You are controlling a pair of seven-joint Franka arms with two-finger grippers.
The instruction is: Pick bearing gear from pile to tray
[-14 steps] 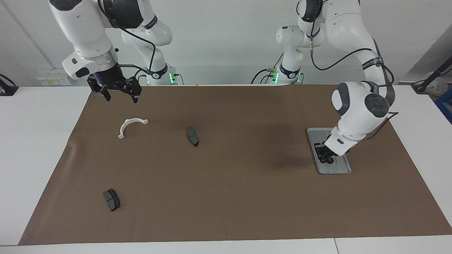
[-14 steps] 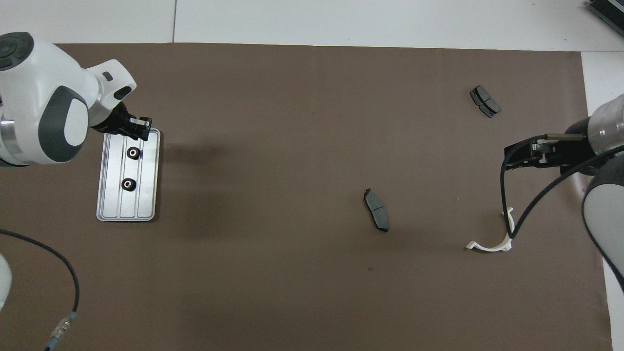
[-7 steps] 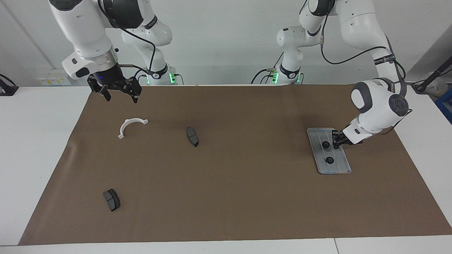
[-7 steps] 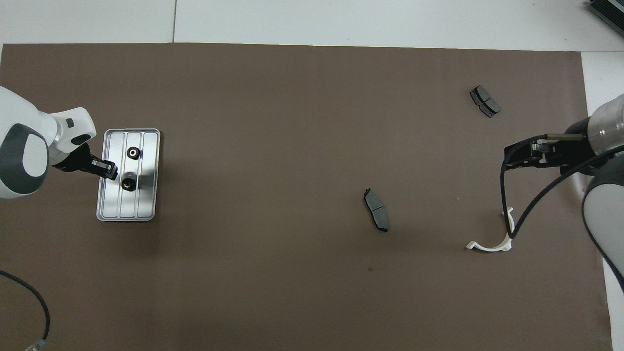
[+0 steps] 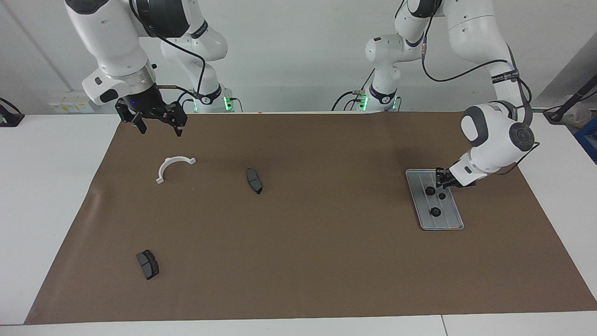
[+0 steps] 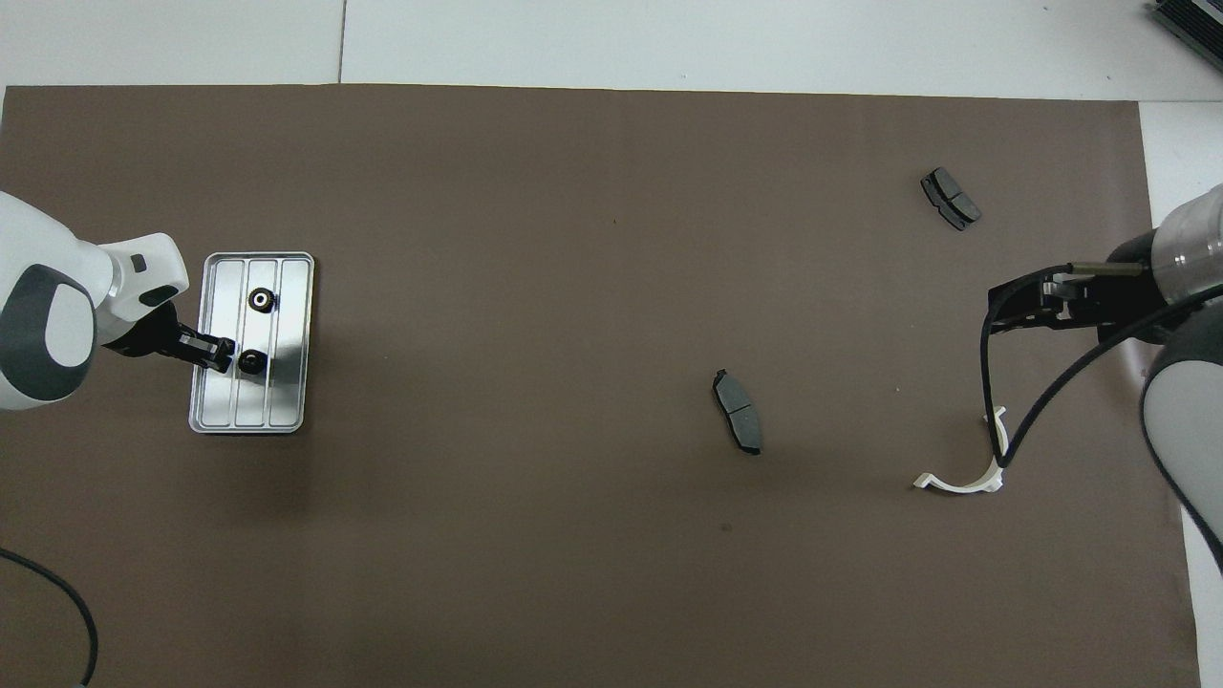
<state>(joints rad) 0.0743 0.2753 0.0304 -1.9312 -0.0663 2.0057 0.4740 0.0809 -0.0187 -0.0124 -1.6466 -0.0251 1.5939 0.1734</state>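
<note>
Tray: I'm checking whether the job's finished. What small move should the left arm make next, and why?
Probably lift the left pincer clear of the tray and retract. The farther gear and nearer gear already lie in it; outside it I see only the white bracket, the middle pad and the corner pad. The right pincer waits open above the mat.

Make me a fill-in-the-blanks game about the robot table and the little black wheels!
1. The number of small black gears lying in the silver tray is ____.
2. The curved bracket on the brown mat is coloured ____.
3. The number of dark grey pads lying on the mat is ____.
4. The left gripper is over the ____.

Missing words: two; white; two; tray
</note>
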